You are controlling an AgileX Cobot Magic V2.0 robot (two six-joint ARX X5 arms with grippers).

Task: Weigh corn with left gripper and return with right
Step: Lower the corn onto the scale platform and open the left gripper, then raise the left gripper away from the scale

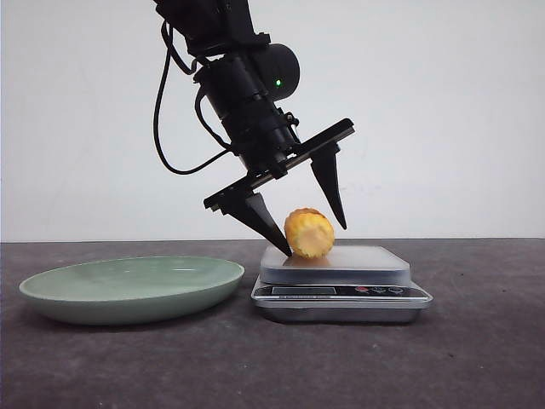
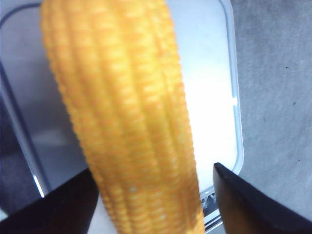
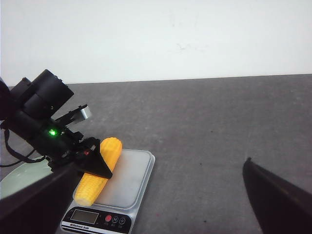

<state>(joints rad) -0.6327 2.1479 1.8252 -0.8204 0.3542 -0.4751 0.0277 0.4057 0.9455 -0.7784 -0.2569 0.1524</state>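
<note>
The yellow corn [image 1: 308, 233] lies on the left part of the scale's platform [image 1: 366, 260], its cut end toward the front. My left gripper [image 1: 313, 239] hangs tilted over it, jaws open, one finger on each side of the cob. In the left wrist view the corn [image 2: 126, 117] fills the space between the fingers, with a gap to one finger [image 2: 243, 200]. The right wrist view shows the corn [image 3: 99, 170] on the scale [image 3: 131, 180] with the left gripper [image 3: 95, 163] over it. My right gripper [image 3: 161, 190] is open, empty and well back from the scale.
A shallow pale green plate [image 1: 128, 290] sits left of the scale, and its edge shows in the right wrist view [image 3: 9, 180]. The scale's display and buttons [image 1: 341, 291] face the front. Dark grey tabletop lies all around, with a white wall behind.
</note>
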